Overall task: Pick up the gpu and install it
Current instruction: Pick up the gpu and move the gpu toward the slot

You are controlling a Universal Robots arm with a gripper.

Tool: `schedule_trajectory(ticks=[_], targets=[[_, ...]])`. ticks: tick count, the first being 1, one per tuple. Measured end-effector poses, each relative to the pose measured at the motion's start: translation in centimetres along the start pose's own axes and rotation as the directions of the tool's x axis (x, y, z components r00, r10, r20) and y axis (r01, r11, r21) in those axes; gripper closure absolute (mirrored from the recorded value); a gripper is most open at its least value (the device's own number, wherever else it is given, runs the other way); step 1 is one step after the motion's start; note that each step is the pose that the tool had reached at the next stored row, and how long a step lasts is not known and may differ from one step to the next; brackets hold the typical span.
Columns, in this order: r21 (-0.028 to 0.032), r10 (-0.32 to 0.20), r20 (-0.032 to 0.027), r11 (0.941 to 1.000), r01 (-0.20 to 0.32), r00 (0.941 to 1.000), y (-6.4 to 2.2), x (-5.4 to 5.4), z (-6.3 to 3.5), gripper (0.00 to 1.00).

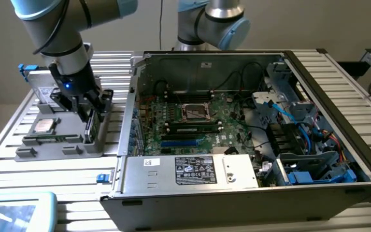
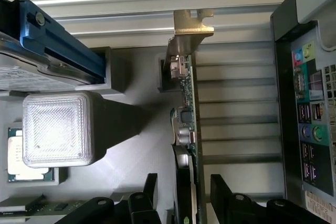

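Note:
The gpu (image 2: 185, 114) stands on edge in a grey parts holder (image 1: 50, 145), at the exterior view's left. It is a thin dark board with a metal end bracket (image 2: 191, 24). My gripper (image 1: 89, 118) is lowered straight over it. In the wrist view, the gripper (image 2: 186, 192) straddles the card, one black finger (image 2: 149, 187) on each side, with a gap showing between each finger and the board. The gpu (image 1: 92, 126) is partly hidden behind the fingers in the exterior view. The open computer case (image 1: 237, 121) lies beside the holder, with its motherboard and blue slots (image 1: 182, 142) exposed.
The holder also carries a processor chip (image 1: 44, 125), a memory stick (image 1: 50, 139) and a hard drive (image 2: 31, 72) with blue rails. The case's rear port panel (image 2: 310, 124) is close beside the card. A tablet corner (image 1: 11, 212) sits at the table's front.

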State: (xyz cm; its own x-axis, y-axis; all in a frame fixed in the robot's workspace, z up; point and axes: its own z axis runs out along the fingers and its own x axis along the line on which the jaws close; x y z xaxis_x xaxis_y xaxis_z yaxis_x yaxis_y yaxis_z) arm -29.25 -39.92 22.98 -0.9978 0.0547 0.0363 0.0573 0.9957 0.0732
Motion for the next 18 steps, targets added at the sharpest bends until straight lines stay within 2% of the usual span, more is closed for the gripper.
schedule_trajectory(ticks=[1,2,4,5,6,12,13,18], targets=[[0.0000,0.000,0.0000,1.0000,0.000,1.0000,0.00,0.0,0.02,0.55],[0.0000,0.000,0.0000,1.0000,0.000,1.0000,0.00,0.0,0.04,0.55],[0.0000,0.000,0.0000,1.0000,0.000,1.0000,0.00,0.0,0.07,0.67],[0.0002,0.000,-0.0003,1.0000,0.000,1.0000,-0.01,0.0,0.07,0.67],[0.0002,0.000,-0.0003,1.0000,0.000,1.0000,-0.01,0.0,0.08,0.73],[-0.0002,0.000,-0.0001,1.0000,0.000,1.0000,0.00,0.0,0.08,0.73],[-0.0006,0.000,0.0004,1.0000,0.000,1.0000,0.01,0.0,-0.09,0.73],[-0.0005,0.000,-0.0002,1.0000,0.000,1.0000,0.17,0.1,-2.35,0.73]])
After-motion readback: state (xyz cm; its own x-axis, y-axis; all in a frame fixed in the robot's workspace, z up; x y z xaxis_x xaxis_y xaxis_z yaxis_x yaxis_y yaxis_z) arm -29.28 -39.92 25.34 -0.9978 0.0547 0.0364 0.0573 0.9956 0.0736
